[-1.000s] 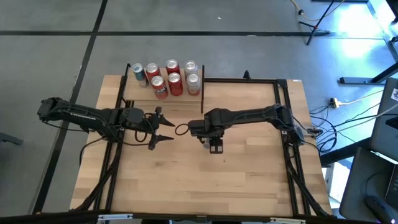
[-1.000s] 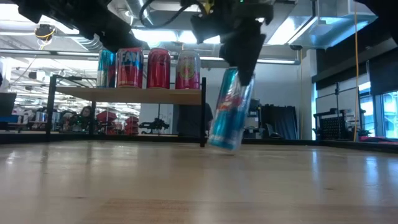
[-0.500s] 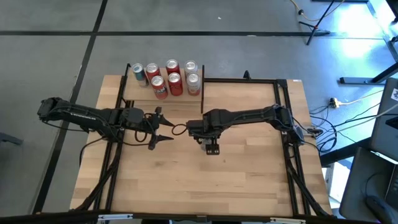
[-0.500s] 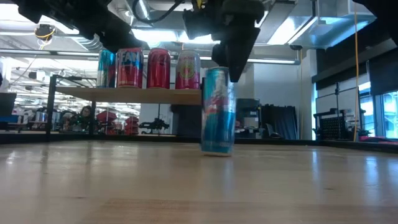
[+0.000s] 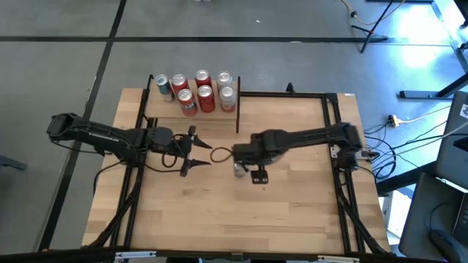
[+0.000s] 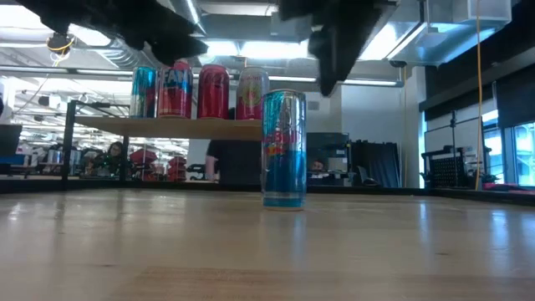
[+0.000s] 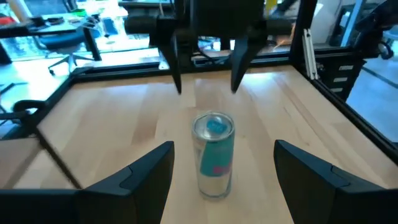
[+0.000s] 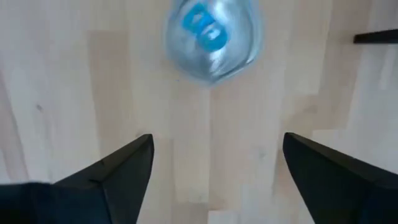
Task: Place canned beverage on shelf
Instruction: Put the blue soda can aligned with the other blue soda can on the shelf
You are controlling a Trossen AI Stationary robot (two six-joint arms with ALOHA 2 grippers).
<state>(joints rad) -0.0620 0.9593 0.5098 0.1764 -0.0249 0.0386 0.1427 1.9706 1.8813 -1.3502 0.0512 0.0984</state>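
Observation:
A slim blue and silver canned beverage (image 6: 284, 149) stands upright on its base on the tabletop, free of both grippers; it also shows in the left wrist view (image 7: 213, 155) and the high view (image 5: 239, 169). My right gripper (image 8: 211, 168) hangs open above it, pointing down, a little toward the table's right edge. My left gripper (image 7: 221, 177) is open and nearly level, its fingers short of the can on the can's left. The shelf (image 5: 191, 111) at the far left carries several cans.
Several red, pink and teal cans (image 6: 201, 90) crowd the shelf board (image 6: 171, 128), which black posts hold up. A black metal frame (image 5: 325, 95) runs around the table's far and right sides. Bare wood (image 5: 241, 219) lies toward the near edge.
My right gripper has opened and let go of the can, then risen and drawn a little toward the table's right edge. The can, held tilted a second ago, now stands upright on the tabletop by itself.

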